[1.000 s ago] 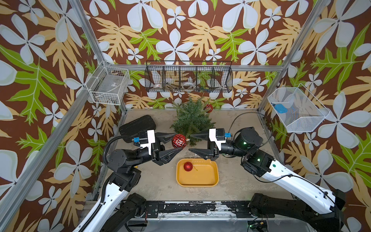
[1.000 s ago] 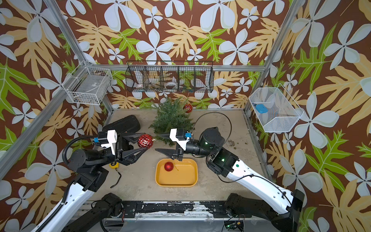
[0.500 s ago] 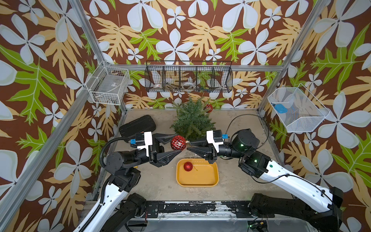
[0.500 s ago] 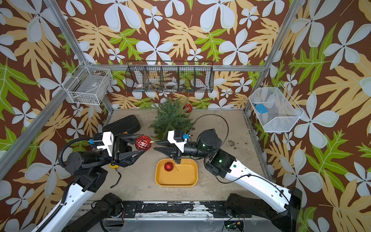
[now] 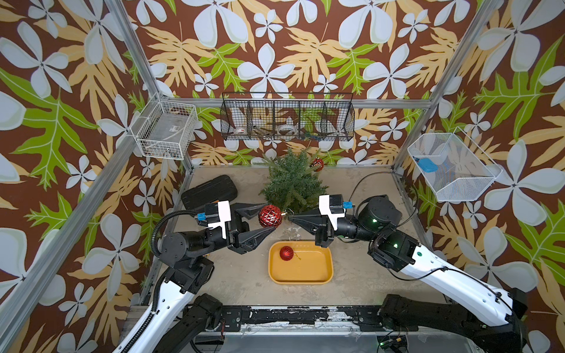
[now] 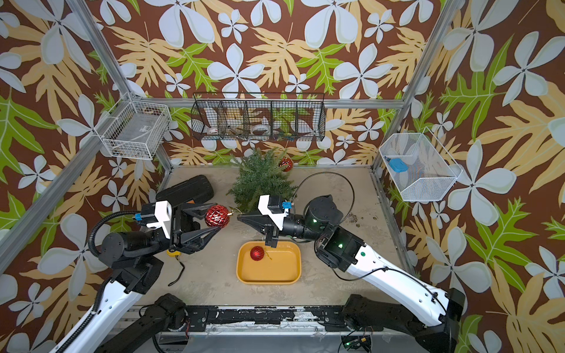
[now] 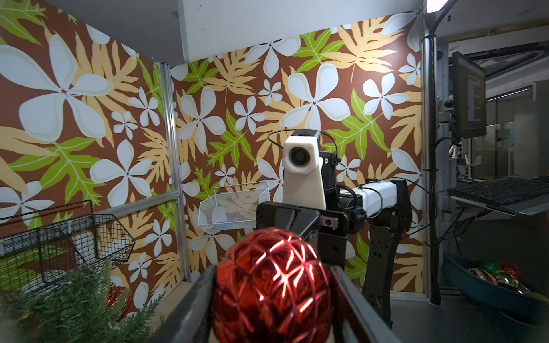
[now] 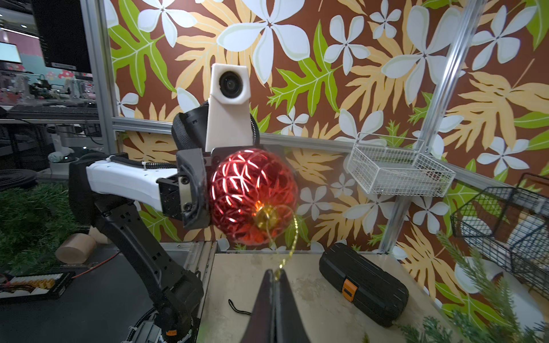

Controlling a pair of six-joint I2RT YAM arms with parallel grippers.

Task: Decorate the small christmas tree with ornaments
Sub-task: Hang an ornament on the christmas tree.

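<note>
Faceted ornament [image 5: 270, 216], gold cap [image 8: 264, 215] toward right claw [image 5: 289, 217]

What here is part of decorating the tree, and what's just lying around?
Job: small christmas tree; faceted bauble in the left gripper; its gold loop, pinched by the right gripper; ribbed bauble in the yellow tray; third bauble at the tree.
Lying about: black case; black wire basket; white wire baskets.

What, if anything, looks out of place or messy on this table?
Nothing looks broken. Small dark crumbs lie scattered on the table right of the small christmas tree, possibly shed needles, and a loose black cord trails near the left arm.
</note>
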